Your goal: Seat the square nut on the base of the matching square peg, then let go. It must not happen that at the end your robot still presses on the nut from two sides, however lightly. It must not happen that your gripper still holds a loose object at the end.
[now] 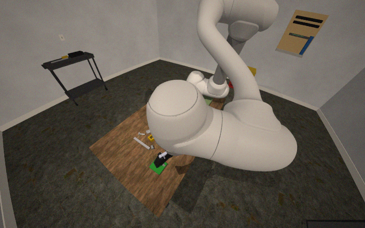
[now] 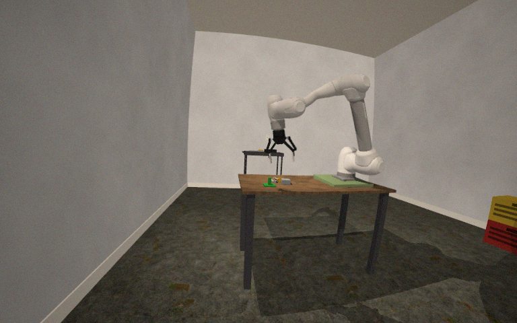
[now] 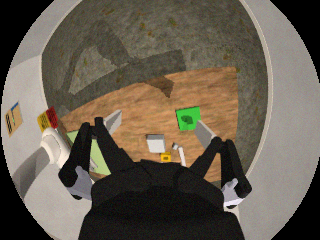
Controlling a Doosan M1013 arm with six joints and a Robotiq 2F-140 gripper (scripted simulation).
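Though agape, gripper (image 2: 281, 151) above nut (image 2: 279, 180)

Bare test room, grey walls, mottled floor, arm (image 2: 354, 114) on wooden counter (image 2: 305, 186), black cart (image 1: 68, 62), wall board (image 1: 301, 32).

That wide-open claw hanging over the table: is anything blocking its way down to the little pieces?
Nothing visible does. The open gripper hangs well above the table, with only air down to the small parts beside the green peg base.
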